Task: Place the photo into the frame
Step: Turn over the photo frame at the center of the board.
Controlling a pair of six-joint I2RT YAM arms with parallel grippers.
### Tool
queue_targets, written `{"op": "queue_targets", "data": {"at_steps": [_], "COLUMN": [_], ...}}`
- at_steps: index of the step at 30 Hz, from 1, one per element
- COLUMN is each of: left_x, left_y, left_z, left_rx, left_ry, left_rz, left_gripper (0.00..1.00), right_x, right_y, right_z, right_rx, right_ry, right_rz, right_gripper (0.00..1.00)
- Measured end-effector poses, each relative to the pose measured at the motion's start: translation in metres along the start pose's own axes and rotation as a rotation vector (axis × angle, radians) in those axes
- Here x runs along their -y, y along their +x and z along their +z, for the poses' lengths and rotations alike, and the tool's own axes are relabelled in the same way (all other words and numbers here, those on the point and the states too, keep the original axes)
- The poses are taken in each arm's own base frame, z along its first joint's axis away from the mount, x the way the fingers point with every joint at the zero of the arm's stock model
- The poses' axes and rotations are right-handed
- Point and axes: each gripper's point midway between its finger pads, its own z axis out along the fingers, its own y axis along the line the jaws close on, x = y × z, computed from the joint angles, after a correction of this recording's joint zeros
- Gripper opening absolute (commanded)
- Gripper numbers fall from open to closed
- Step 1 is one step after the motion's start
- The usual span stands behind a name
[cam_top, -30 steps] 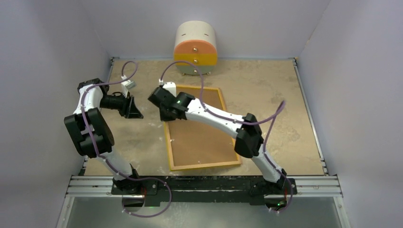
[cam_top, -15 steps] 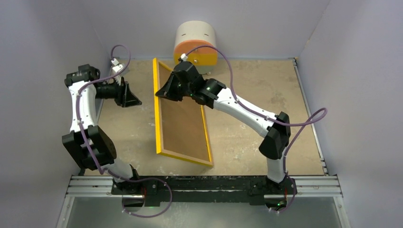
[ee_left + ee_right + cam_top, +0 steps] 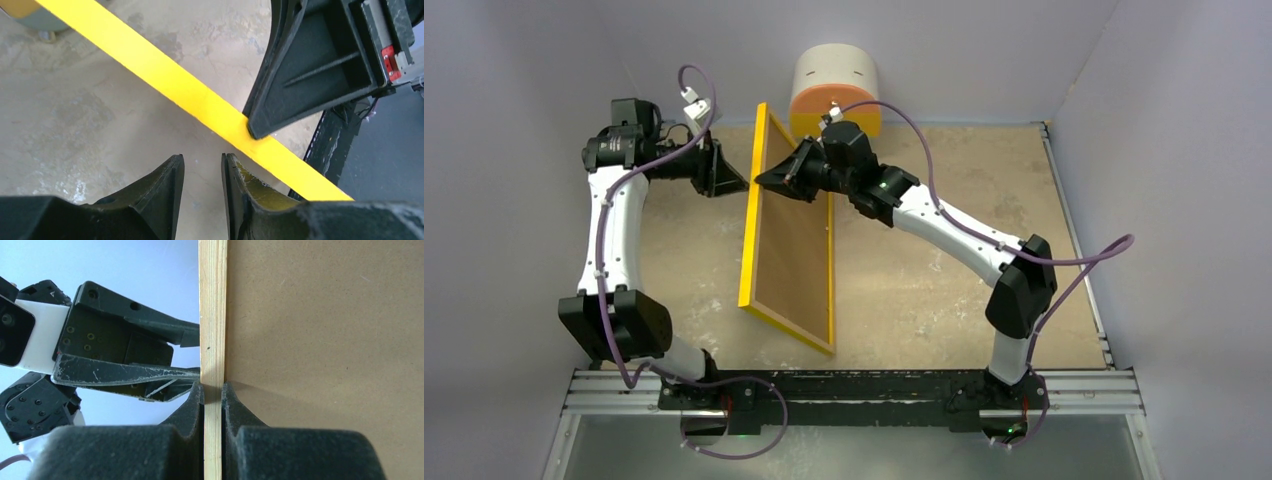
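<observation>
The frame [image 3: 752,215] stands tilted steeply on its right edge, its yellow rim to the left and its brown board-filled back [image 3: 796,250] to the right. My right gripper [image 3: 771,180] is shut on the rim's far upper part; in the right wrist view the light wood edge [image 3: 213,315] sits clamped in that right gripper [image 3: 213,386]. My left gripper [image 3: 736,184] hovers just left of the same stretch of rim. It is open [image 3: 202,157], with only table between its fingers, and the yellow strip [image 3: 190,92] passes just beyond them. The photo is out of view.
A round cream and orange drawer unit [image 3: 836,92] stands at the back of the table behind the frame. Pale walls close in left, right and back. The arms' black mounting rail [image 3: 854,392] runs along the near edge.
The right gripper has tipped the frame up from lying flat to nearly on edge and carried its top leftward. The left arm has swung up and right to the rim, its jaws narrowing slightly.
</observation>
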Motion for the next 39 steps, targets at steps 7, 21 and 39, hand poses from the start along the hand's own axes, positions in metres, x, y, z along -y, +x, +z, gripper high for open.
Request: {"op": "queue_targets", "data": {"at_steps": [7,21,39], "left_x": [0.004,0.068,0.05], "left_y": [-0.015,-0.033,0.024], "left_z": [-0.004,0.06,0.117], "left_rx": [0.027,-0.032,-0.216], "left_ry": [-0.036,0.103,0.076], "left_rz": [0.013,0.092,0.122], "left_gripper": [0.35,0.34,0.32], "right_x": [-0.019,0.006,0.124], "right_y": [0.004,-0.041,-0.082], "right_z": [-0.003,-0.101,-0.186], "right_rx": [-0.036,0.031,0.053], "right_ry": [-0.078,-0.121,0.36], "right_rz": [0.034,0.035,-0.203], "right_gripper": [0.0,0.74,0.6]}}
